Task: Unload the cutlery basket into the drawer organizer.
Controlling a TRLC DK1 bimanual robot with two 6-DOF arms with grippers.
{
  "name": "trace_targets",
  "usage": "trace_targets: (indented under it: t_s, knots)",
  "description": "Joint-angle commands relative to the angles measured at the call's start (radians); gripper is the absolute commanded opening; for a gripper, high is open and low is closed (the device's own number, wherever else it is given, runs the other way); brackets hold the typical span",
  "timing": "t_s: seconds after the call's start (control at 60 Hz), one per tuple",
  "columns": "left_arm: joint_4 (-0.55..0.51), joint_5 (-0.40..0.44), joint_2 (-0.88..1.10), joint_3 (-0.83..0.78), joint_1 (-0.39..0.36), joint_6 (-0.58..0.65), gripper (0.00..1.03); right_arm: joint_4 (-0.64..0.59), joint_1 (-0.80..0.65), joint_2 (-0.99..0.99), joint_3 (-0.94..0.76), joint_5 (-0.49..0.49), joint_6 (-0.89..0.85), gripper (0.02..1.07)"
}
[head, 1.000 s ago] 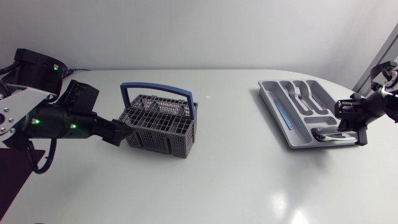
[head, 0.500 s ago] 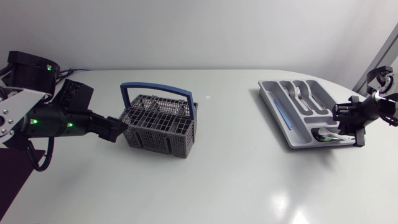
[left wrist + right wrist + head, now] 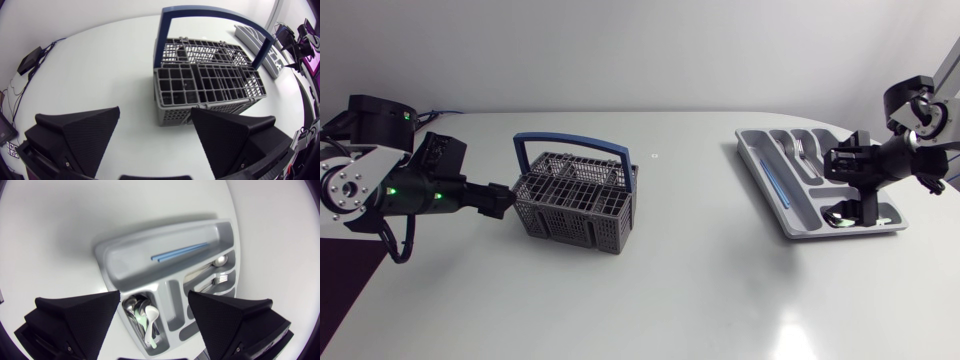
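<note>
Shifted the left matte black wedge-fingered gripper (image 3: 155, 114) slightly, spread and empty, just beside the grey lattice plastic cutlery basket with blue handle (image 3: 575, 200), seemingly emptied. Raised the right gripper (image 3: 154, 294), likewise spread and empty, above the grey moulded drawer organizer (image 3: 130, 255) holding the cutlery. Probably finished unloading.

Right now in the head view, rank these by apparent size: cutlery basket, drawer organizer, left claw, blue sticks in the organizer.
Largest: cutlery basket and drawer organizer, too alike to rank.
Then: left claw.
Smallest: blue sticks, long but very thin.
</note>
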Motion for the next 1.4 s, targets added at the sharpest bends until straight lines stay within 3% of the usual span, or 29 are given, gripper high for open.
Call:
trace_targets:
  t_s: [0.0,0.25,0.617,1.383]
  knots:
    - [0.022,-0.005,0.036,0.006,0.040,0.016,0.99,-0.030,0.069,-0.045,-0.050,-0.013,0.098,1.03]
    - [0.070,-0.005,0.138,0.033,0.124,0.006,0.99,-0.079,0.330,-0.100,-0.071,-0.022,0.372,1.03]
    - [0.140,-0.002,0.316,0.145,0.101,-0.058,0.99,0.035,0.699,-0.007,-0.035,-0.005,0.759,1.02]
    - [0.170,0.022,0.333,0.066,-0.059,-0.067,0.99,0.124,0.750,0.125,0.094,0.010,0.968,1.02]
